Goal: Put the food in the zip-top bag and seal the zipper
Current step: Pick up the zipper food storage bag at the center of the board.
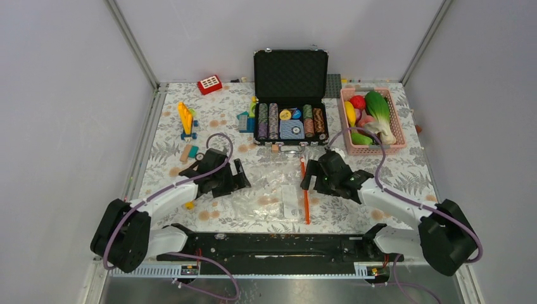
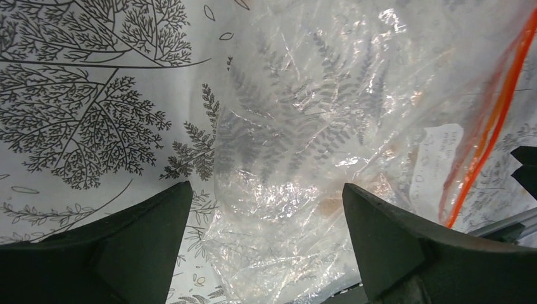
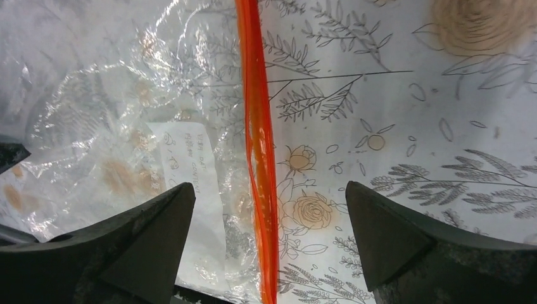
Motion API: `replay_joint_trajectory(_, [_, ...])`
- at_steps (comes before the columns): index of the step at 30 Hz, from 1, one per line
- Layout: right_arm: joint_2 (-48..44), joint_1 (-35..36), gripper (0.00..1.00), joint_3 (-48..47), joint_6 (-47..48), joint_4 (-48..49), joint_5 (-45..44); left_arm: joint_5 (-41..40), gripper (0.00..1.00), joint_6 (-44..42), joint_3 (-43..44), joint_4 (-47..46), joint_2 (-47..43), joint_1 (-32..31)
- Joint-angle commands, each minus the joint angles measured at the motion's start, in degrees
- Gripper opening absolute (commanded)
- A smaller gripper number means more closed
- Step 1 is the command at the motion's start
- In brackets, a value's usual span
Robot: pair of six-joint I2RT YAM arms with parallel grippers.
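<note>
The clear zip-top bag lies flat on the patterned tablecloth between the two arms, its orange-red zipper along its right side. My left gripper stands open at the bag's left end, and crinkled plastic shows between its jaws. My right gripper stands open over the zipper, which runs between its jaws untouched. The food, a yellow banana, a red fruit, a leafy cabbage and green pieces, sits in the pink basket at the back right.
An open black case of poker chips stands behind the bag. Coloured building blocks and a red block lie at the back left. White walls and metal frame posts close in the table.
</note>
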State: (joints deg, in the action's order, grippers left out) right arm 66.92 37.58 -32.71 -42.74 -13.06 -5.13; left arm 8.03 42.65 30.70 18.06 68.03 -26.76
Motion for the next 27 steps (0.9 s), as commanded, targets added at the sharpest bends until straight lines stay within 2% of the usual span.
replay_joint_trajectory(1, [5.80, -0.26, 0.95, -3.22, 3.40, 3.51, 7.13, -1.33, 0.88, -0.98, 2.64, -3.63, 3.33, -0.80])
replay_joint_trajectory(7, [12.12, -0.25, 0.88, -5.67, 3.76, 8.42, 15.99, -1.88, 0.74, -0.99, 3.31, -3.67, 6.80, -1.26])
replay_joint_trajectory(13, [11.43, -0.26, 0.85, -5.08, 2.93, 11.55, 19.14, -2.01, 0.59, -1.02, 3.83, -3.65, 8.14, -1.75])
replay_joint_trajectory(20, [9.21, -0.26, 0.78, -4.73, 2.93, 11.86, 20.30, -2.28, 0.54, -0.86, 3.99, -3.57, 8.10, -2.06])
replay_joint_trajectory(22, [9.03, -0.28, 0.69, -4.51, 2.86, 12.44, 20.69, -2.23, 0.54, -0.80, 4.01, -3.57, 8.12, -2.22])
replay_joint_trajectory(27, [9.65, -0.23, 0.23, -4.44, 2.15, 14.59, 21.74, -2.27, 0.54, -0.80, 4.05, -3.63, 7.83, -2.65])
